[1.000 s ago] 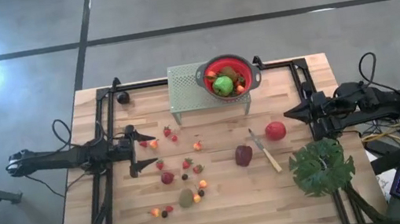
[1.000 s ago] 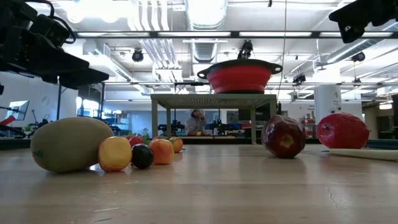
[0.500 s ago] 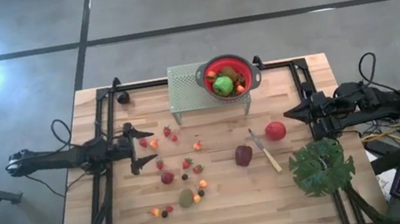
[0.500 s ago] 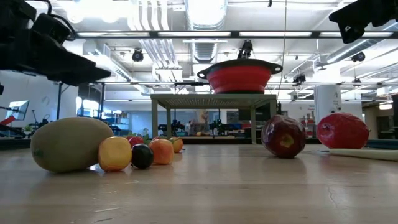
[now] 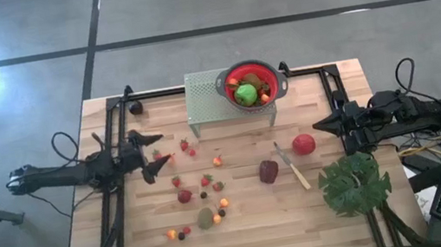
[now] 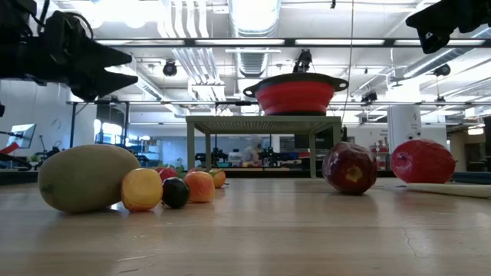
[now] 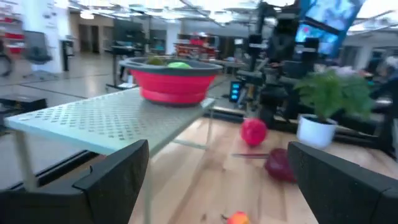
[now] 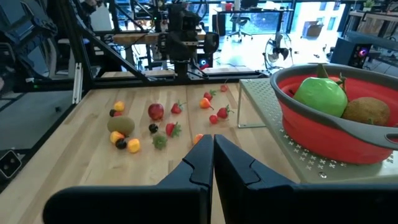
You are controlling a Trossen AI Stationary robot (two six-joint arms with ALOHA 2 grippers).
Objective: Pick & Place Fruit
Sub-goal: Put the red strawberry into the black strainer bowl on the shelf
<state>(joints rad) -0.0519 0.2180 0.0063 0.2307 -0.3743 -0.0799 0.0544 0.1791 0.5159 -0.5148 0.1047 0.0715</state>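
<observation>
The left gripper point(image 5: 153, 154) was held wide open, empty, at centre left above scattered fruit point(image 5: 196, 199); the right gripper point(image 5: 321, 129) was kept shut at right.

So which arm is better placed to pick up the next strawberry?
The left. Its gripper has open fingers right beside the strawberries, while the right gripper is shut and waits at the table's right side.

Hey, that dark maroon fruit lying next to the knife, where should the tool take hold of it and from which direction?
Grip the dark maroon fruit across its rounded middle, coming straight down from above. It sits low on the bare table, and the knife lies close on the side toward the right arm, so set the fingers along the knife's line rather than across it.
</observation>
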